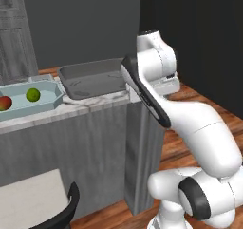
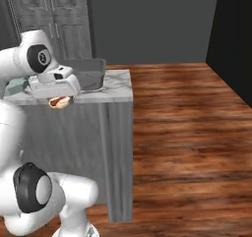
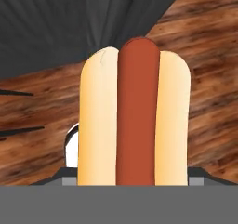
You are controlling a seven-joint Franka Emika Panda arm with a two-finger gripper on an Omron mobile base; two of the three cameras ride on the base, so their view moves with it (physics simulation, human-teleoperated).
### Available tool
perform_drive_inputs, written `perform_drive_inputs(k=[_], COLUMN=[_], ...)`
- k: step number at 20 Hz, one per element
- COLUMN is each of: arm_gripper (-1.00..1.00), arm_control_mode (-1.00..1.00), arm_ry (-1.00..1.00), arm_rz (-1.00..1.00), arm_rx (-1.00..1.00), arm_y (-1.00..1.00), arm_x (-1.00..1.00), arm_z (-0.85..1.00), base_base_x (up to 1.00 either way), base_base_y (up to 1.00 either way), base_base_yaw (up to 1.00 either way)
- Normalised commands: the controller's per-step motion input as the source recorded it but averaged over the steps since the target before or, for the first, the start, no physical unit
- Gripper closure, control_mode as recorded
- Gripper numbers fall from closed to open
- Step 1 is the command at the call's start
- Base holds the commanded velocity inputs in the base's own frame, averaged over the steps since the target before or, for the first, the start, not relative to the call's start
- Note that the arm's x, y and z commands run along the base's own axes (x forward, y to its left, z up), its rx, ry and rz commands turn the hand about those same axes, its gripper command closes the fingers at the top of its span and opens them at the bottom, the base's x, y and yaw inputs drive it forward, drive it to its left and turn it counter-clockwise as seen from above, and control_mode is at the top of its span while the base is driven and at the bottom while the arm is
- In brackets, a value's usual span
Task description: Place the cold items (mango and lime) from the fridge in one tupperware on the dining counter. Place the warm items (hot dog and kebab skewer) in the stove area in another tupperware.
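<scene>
At the nine o'clock edge of the left base view, the pale blue-green tupperware point(image 1: 50, 102) sits on the marble dining counter point(image 1: 71, 111) with the mango point(image 1: 4, 103) and the lime point(image 1: 32, 95) already inside it, the mango at nine o'clock of the lime and a little apart. Just beside it, toward three o'clock, the dark grey tupperware point(image 1: 92, 78) lies with nothing visible in it.

Further right, in the right base view, the hot dog point(image 2: 59, 102) hangs under the hand at about nine o'clock of frame, level with the counter's front edge and short of the grey tray point(image 2: 88, 73), which stands toward two o'clock of it.

Seen from the hand view, the hot dog point(image 3: 135, 116) fills the centre, its long axis running twelve to six o'clock along the gripper, the free end toward twelve, the sausage lying between the two bun halves. The gripper point(image 2: 59, 102) appears clamped on the bun's near end, its jaws standing wide around it, though the fingertips are hidden behind the bun.

By this reading the cold half is done and the warm half is in hand. The next move calls for carrying the hot dog up and over the grey tray's near wall, then lowering and releasing it; the kebab skewer would follow.
</scene>
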Motion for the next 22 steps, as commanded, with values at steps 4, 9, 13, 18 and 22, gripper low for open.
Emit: perform_drive_inputs(k=[4,9,13,18,22], arm_gripper=[1.00,1.00,1.00,1.00,1.00], arm_control_mode=[-1.00,-1.00,-1.00,-1.00,-1.00], arm_ry=[0.23,0.01,0.00,0.07,0.01], arm_rz=[0.00,0.19,0.53,0.63,0.79], arm_rx=[0.00,0.07,0.12,0.15,0.08], arm_y=[0.00,0.00,0.00,0.06,0.00], arm_x=[0.85,1.00,1.00,1.00,1.00], arm_z=[0.96,0.55,0.17,0.00,-0.02], base_base_x=[0.00,0.00,0.00,0.00,0.00], base_base_y=[0.00,0.00,0.00,0.00,0.00], base_base_yaw=[0.00,0.00,0.00,0.00,0.00])
